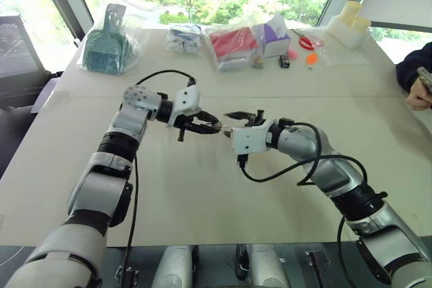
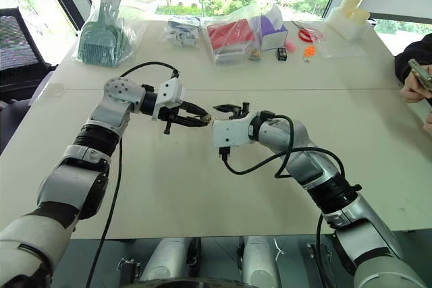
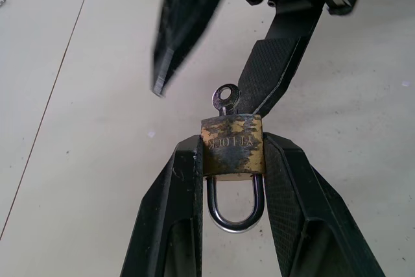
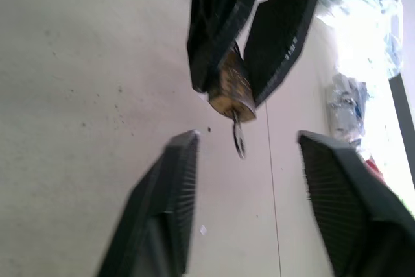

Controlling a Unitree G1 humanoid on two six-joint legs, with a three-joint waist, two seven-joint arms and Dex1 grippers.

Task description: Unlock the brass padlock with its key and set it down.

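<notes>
My left gripper [image 3: 232, 155] is shut on the brass padlock [image 3: 232, 144] and holds it above the table, body between the two pads. The lock's silvery shackle [image 3: 237, 215] points back toward the wrist and looks closed. The small silvery key [image 3: 225, 98] sticks out of the lock's keyhole end. My right gripper [image 4: 246, 141] faces the lock from the other side, open, one finger on each side of the key [image 4: 238, 135] and apart from it. In the head views the left gripper [image 1: 210, 126] and the right gripper [image 1: 241, 117] meet tip to tip over the middle of the table.
Along the table's far edge lie a bagged green item [image 1: 108, 44], a bagged red item [image 1: 233, 44], red-handled scissors [image 1: 307, 42] and white containers [image 1: 351, 21]. A person's hand [image 1: 420, 92] rests at the right edge.
</notes>
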